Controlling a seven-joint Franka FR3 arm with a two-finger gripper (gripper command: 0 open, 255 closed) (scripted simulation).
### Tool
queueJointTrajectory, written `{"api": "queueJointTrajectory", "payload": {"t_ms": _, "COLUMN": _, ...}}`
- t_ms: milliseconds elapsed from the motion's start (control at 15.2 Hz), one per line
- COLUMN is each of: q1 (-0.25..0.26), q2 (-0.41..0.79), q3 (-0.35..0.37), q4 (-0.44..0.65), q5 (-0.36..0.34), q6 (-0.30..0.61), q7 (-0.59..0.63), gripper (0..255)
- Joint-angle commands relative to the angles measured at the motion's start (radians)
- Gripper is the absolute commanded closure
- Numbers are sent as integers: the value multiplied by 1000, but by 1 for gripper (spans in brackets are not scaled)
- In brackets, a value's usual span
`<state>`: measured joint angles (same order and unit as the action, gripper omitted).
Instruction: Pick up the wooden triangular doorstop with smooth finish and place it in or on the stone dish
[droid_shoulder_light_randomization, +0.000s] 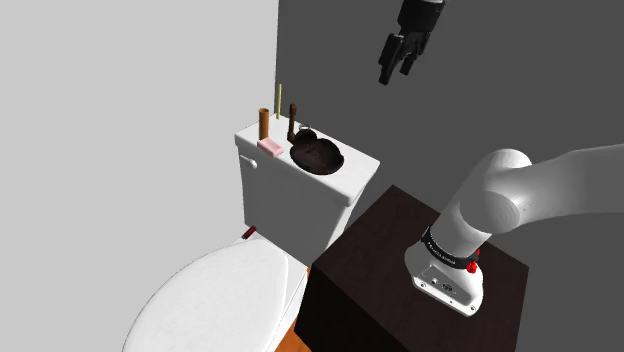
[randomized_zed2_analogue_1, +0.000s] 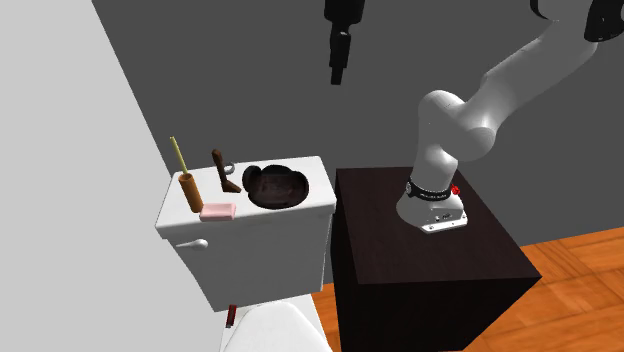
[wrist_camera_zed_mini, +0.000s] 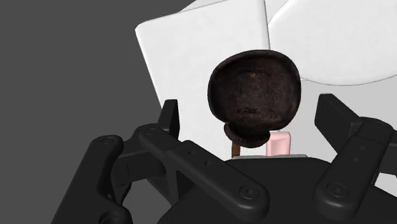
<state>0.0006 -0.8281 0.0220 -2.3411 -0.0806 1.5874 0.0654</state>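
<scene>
With fingers (wrist_camera_zed_mini: 168, 118) apart and empty, the gripper (droid_shoulder_light_randomization: 398, 60) hangs high over the toilet tank lid (randomized_zed2_analogue_1: 318, 186), where the brown doorstop (randomized_zed2_analogue_1: 222, 172) stands just beside the dark dish (randomized_zed2_analogue_1: 275, 187), so a crowded descent could topple it

dark dish (wrist_camera_zed_mini: 254, 89) atop white tank (wrist_camera_zed_mini: 191, 51) (fingers (wrist_camera_zed_mini: 169, 116) apart)

Shoulder cam behind stand (droid_shoulder_light_randomization: 380, 262), 2nd ext. front-on, wrist cam overhead; shared: tank (droid_shoulder_light_randomization: 292, 200), dish (droid_shoulder_light_randomization: 318, 156).
</scene>
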Motion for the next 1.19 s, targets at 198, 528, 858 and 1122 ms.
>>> {"api": "queueJointTrajectory", "payload": {"t_ms": 198, "q1": 13, "q2": 96, "q3": -42, "q4": 9, "q5": -15, "q6": 82, "q7": -76, "gripper": 0}}
{"api": "queueJointTrajectory", "payload": {"t_ms": 528, "q1": 38, "q2": 272, "q3": -103, "q4": 55, "q5": -22, "q6": 203, "q7": -202, "gripper": 0}}
{"api": "queueJointTrajectory", "payload": {"t_ms": 858, "q1": 64, "q2": 463, "q3": -152, "q4": 137, "q5": -7, "q6": 301, "q7": -331, "gripper": 0}}
{"api": "queueJointTrajectory", "payload": {"t_ms": 1122, "q1": 83, "q2": 622, "q3": -179, "q4": 226, "q5": 23, "q6": 357, "q7": -437, "gripper": 0}}
